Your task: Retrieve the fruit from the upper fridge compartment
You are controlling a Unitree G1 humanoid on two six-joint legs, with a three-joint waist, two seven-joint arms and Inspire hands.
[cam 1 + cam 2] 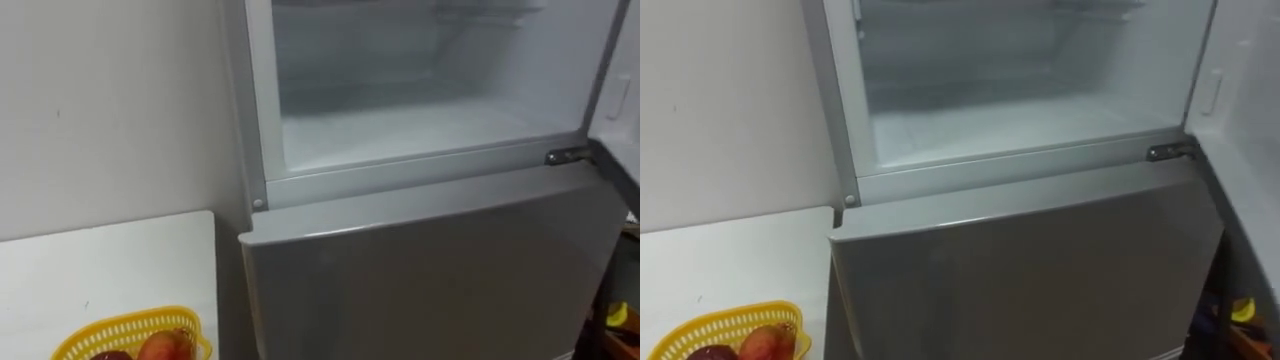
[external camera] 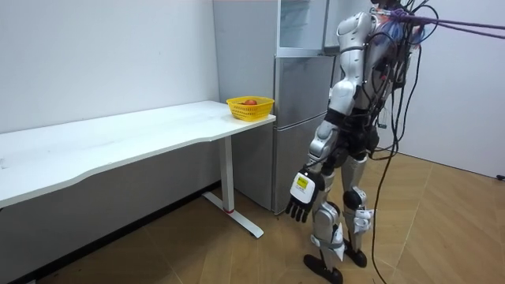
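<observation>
The fridge [image 2: 302, 118] stands right in front of me with its upper compartment [image 1: 420, 130] open. The white inside looks bare, with a wire shelf [image 1: 480, 15] near the top. Its open door [image 1: 625, 100] hangs at the right edge. The grey lower door [image 1: 430, 270] is closed. In the room view I stand upright facing the fridge. My left hand [image 2: 302, 197] hangs at my side by the thigh, fingers relaxed and holding nothing.
A white table [image 1: 100, 270] adjoins the fridge on my left, against the wall. At its near corner sits a yellow basket [image 1: 130, 335] with red and orange fruit [image 1: 160, 347]. A small yellow thing [image 1: 618, 315] lies low at the right, past the fridge.
</observation>
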